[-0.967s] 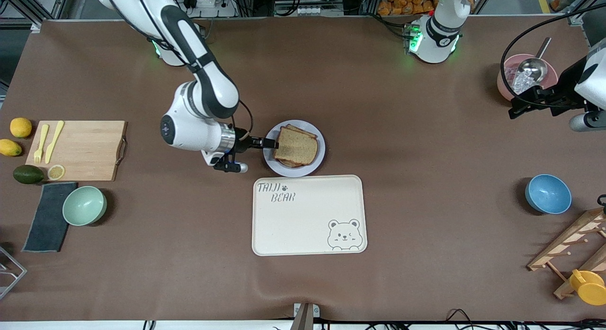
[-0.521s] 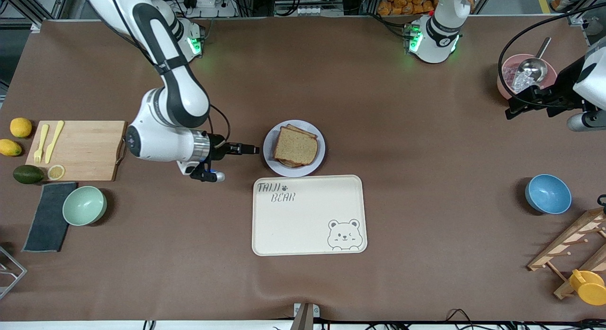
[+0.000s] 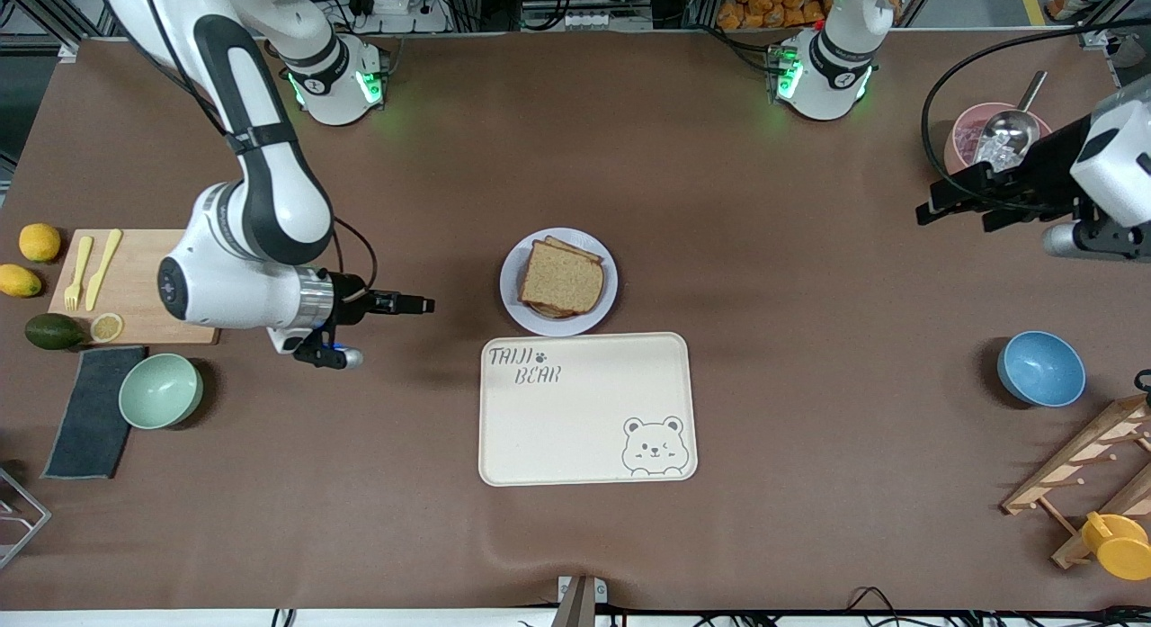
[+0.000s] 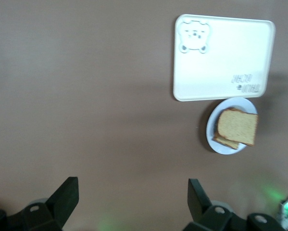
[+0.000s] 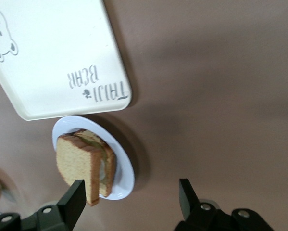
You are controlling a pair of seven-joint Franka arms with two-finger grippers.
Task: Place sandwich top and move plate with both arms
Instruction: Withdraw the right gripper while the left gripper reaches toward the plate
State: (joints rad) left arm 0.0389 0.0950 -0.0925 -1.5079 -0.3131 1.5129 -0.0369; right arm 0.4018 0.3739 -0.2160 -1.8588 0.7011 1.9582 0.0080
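Note:
The sandwich top [image 3: 562, 279] is a tan bread slice lying flat on the stacked sandwich on the small round plate [image 3: 511, 296], mid-table. The wrist views also show this slice [image 4: 237, 126] [image 5: 74, 161] and the plate [image 4: 211, 134] [image 5: 127, 168]. My right gripper [image 3: 426, 304] [image 5: 131, 192] is open and empty, low over the bare table, apart from the plate and toward the right arm's end. My left gripper [image 3: 928, 211] [image 4: 131, 192] is open and empty, high over the table by the pink bowl.
The cream bear tray [image 3: 584, 408] lies beside the plate, nearer the front camera. At the right arm's end are a cutting board [image 3: 153, 285] and a green bowl [image 3: 160, 390]. At the left arm's end are a pink bowl with scoop [image 3: 994, 141], a blue bowl [image 3: 1040, 368] and a wooden rack [image 3: 1088, 465].
My right gripper let go of the bread slice and drew back from the plate toward the right arm's end. The slice stays on the sandwich. My left gripper shifted slightly toward the table's middle.

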